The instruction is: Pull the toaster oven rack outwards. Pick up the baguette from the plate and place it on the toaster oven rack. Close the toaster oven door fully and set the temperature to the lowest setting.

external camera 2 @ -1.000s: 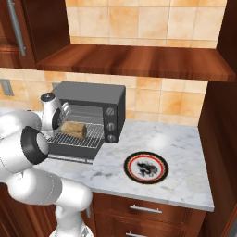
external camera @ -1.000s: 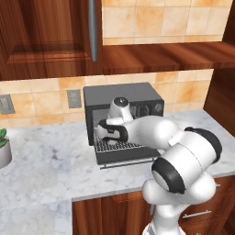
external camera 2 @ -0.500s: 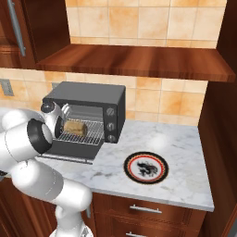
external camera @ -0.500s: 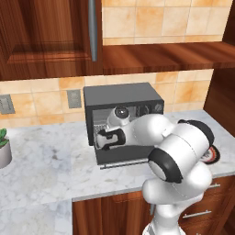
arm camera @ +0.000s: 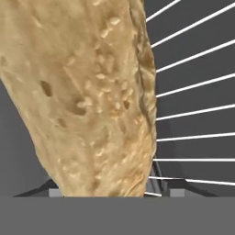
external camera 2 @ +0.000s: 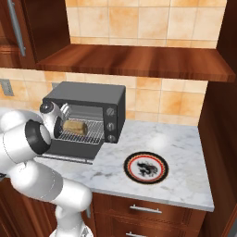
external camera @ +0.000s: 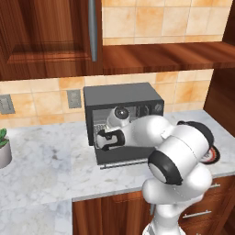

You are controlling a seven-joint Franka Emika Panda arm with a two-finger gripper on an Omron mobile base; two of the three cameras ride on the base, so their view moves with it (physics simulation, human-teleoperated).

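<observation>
From my right base feed, my gripper (external camera 2: pixel 59 126) sits at the left of the open toaster oven (external camera 2: pixel 88 99). The baguette (external camera 2: pixel 75 126) lies on the rack (external camera 2: pixel 88 132), long axis running left to right across the cavity. I cannot tell how far the fingers are parted. Farther right, the plate (external camera 2: pixel 146 167) rests on the counter (external camera 2: pixel 185 180).

The white arm rises from the base, bends at its dark-ringed elbow and reaches forward and to the left at about counter height. The wrist turns so the hand points sideways. The gripper (external camera: pixel 102 139) sits at the end of the reach; whether its jaws are apart or closed cannot be told
</observation>
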